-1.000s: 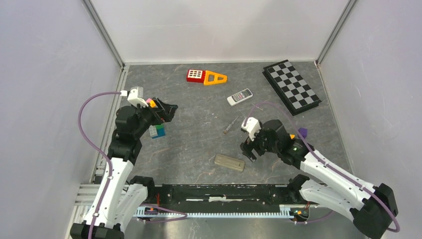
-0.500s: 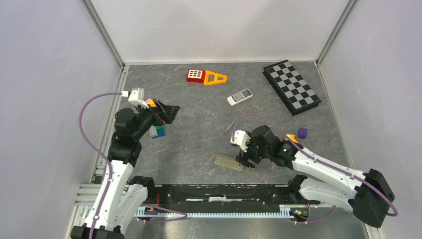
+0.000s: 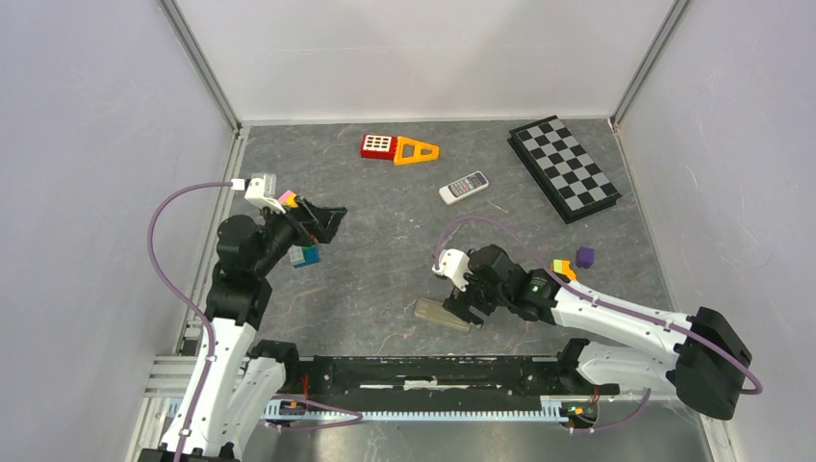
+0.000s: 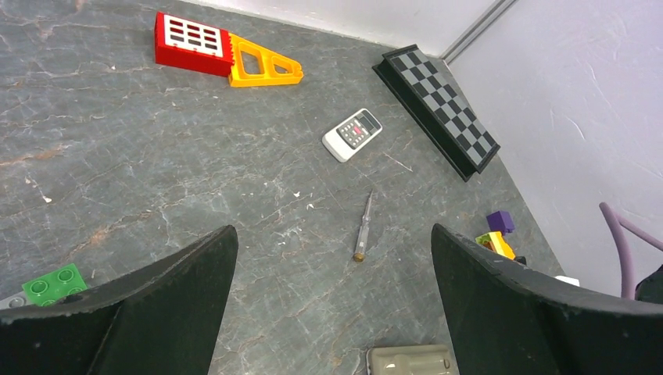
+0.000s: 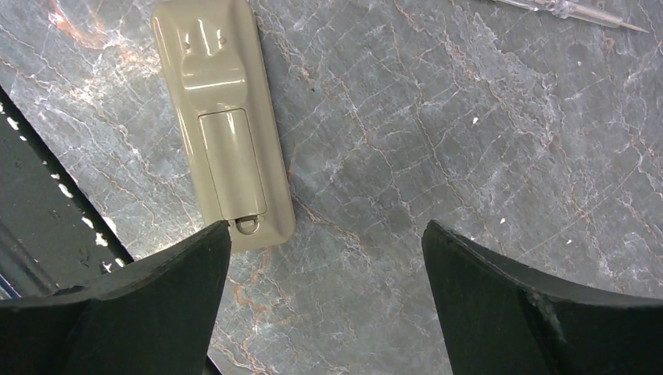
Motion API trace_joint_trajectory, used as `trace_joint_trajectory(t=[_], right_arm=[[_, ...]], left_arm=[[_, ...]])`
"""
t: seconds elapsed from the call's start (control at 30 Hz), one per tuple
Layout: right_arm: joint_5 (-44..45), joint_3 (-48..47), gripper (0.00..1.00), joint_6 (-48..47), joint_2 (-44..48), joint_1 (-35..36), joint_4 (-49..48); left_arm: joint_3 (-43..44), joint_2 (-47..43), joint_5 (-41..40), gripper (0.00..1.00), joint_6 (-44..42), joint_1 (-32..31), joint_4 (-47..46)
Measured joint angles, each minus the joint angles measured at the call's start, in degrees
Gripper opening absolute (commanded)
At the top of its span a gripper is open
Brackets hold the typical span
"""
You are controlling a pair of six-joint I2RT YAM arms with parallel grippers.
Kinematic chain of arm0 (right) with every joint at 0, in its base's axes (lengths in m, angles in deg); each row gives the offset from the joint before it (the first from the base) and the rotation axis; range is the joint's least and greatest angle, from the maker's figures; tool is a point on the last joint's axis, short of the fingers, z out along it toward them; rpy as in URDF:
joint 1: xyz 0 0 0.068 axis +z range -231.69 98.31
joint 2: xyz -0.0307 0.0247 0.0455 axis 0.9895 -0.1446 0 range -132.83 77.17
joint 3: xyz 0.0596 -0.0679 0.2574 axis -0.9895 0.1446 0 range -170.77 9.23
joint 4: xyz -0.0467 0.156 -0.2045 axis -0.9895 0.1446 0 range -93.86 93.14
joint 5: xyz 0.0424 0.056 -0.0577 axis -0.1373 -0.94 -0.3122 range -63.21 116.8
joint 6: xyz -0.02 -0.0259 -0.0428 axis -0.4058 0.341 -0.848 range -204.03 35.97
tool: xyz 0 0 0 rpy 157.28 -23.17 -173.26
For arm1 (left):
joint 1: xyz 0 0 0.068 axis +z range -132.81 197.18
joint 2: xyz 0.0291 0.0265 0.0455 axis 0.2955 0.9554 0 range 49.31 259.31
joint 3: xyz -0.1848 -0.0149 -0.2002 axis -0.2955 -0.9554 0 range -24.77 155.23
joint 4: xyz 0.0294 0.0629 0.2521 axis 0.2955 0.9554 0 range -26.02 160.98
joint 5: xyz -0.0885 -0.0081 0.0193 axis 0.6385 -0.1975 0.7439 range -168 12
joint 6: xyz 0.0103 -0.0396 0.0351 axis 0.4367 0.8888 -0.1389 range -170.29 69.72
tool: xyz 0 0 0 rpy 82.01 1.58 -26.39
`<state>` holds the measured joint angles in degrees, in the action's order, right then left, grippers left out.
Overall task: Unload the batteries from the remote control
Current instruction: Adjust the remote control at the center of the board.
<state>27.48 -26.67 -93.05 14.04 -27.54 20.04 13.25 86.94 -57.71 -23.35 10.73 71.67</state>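
A beige remote (image 3: pixel 441 314) lies face down near the front rail, and its battery cover (image 5: pixel 232 164) is closed. It also shows in the left wrist view (image 4: pixel 410 361). No batteries are visible. My right gripper (image 3: pixel 466 310) is open and empty, just above the remote's right end. In the right wrist view the gripper (image 5: pixel 327 226) has its left finger at the remote's (image 5: pixel 223 117) end. A white remote (image 3: pixel 464 187) lies face up further back. My left gripper (image 3: pixel 327 218) is open and empty, raised at the left (image 4: pixel 332 230).
A thin pen-like stick (image 4: pixel 363 226) lies mid-table. A folded chessboard (image 3: pixel 563 168) is at the back right. Red (image 3: pixel 379 146) and orange (image 3: pixel 416 151) blocks are at the back. A green-blue block (image 3: pixel 306 255) sits under my left gripper. A purple block (image 3: pixel 583 257) lies right. The black rail (image 3: pixel 433 371) borders the front.
My right gripper has moved left and nearer, from right of the beige remote to over its right end. My left arm has barely shifted.
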Motion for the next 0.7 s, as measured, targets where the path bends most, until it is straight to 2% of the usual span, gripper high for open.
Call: trace_joint_trajectory(t=[0.13,0.53,0.7], right_arm=[[0.35,-0.09,0.94,0.66,-0.22,0.0,0.04],[-9.9,-2.01,0.91,0.72,-6.73,0.11,-0.26],[-11.06,-1.75,0.84,0.7,-9.9,1.36,-0.52]], left_arm=[[0.0,-0.42,0.68,1.0,-0.02,0.0,0.0],[-0.22,-0.26,1.4,1.0,0.0,0.0,1.68],[-0.81,0.52,2.25,1.0,0.04,0.0,1.53]])
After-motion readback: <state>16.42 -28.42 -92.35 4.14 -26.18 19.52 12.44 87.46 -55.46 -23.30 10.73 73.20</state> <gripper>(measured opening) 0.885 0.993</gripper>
